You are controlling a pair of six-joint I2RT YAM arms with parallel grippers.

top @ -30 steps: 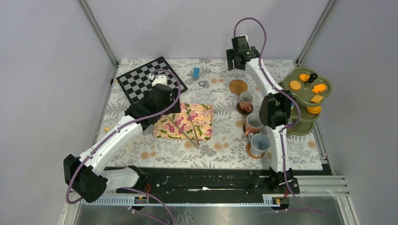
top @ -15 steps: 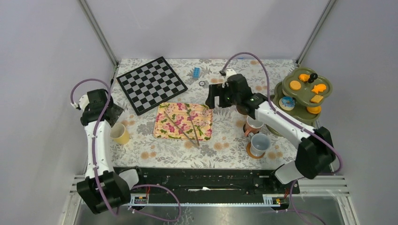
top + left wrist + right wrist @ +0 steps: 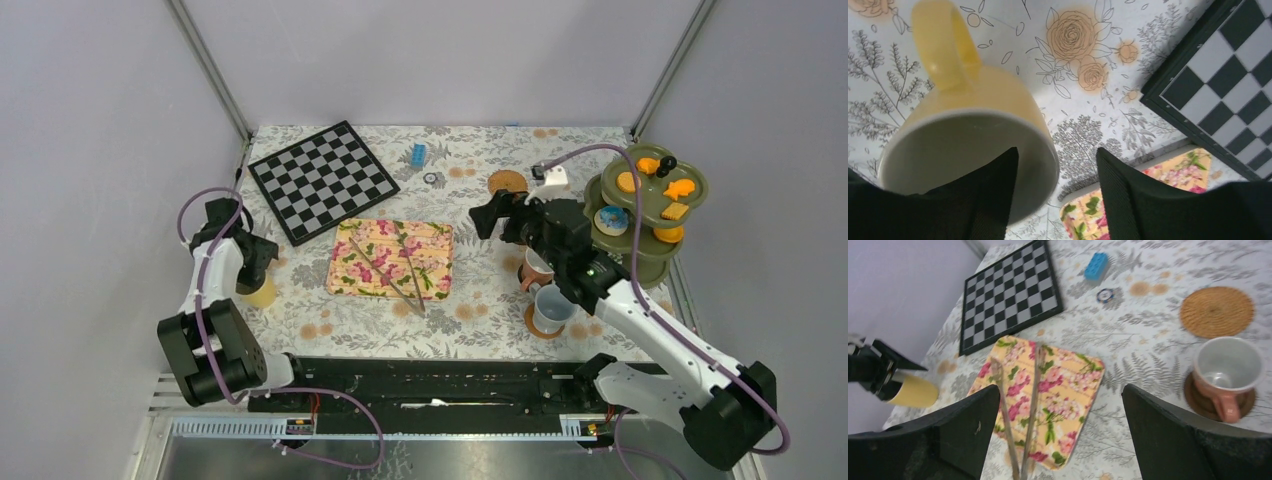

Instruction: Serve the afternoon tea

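Both arms have moved since half a second back. In the overhead view your left arm has folded in and dropped the left fingers [image 3: 250,262] onto the yellow mug [image 3: 263,293] at the left edge of the frame. The right arm now reaches up from the lower right, and its right fingers [image 3: 489,214] hang over the tabletop [image 3: 470,320] between the floral mat [image 3: 435,245] and the pink mug [image 3: 535,270]. The grey-blue mug [image 3: 551,305] stands just below that one, and the orange pastries [image 3: 628,182] sit on the green tiered stand [image 3: 690,205] at the right. From the left wrist, one finger lies across the mug's mouth and the other outside, so they straddle its wall. A strip of tabletop shows between the wall and the outer finger, so they are apart and not yet clamped. From the right wrist, the fingers are spread wide and empty, with the tongs [image 3: 1018,405] on the mat at centre frame and the woven coaster [image 3: 1217,311] at the upper right. You appear to be picking up the yellow mug. Next, finish the squeeze on its wall, clear of the handle, then lift straight so it does not tip.
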